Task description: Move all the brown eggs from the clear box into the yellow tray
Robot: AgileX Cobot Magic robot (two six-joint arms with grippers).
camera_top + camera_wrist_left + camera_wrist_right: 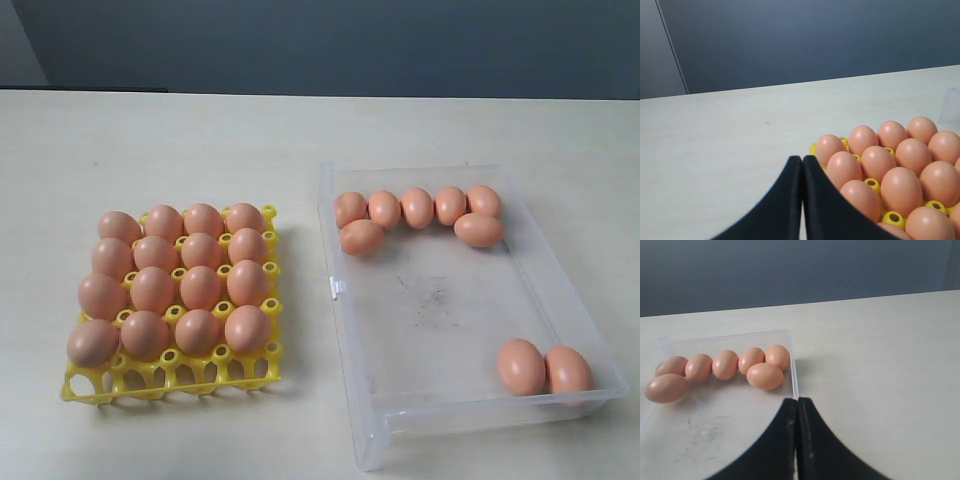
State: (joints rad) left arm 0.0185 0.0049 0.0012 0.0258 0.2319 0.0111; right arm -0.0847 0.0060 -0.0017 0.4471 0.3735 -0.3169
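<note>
Idle: left gripper (801,167) and right gripper (796,410) pinched closed, empty (parked, I'd guess). Nine brown eggs (417,207) loose along clear box (440,335) walls; yellow tray (190,376) cups stop sixteen rolling.

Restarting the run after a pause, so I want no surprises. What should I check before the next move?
1. Box emptied: not ok, nine eggs inside.
2. Tray has free cups: cannot tell for the near row.
3. Free cups enough for all nine: cannot tell.
4. Left claw holding nothing: ok, shut and empty.
5. Right claw ready to grab: not ok, it is shut.
</note>
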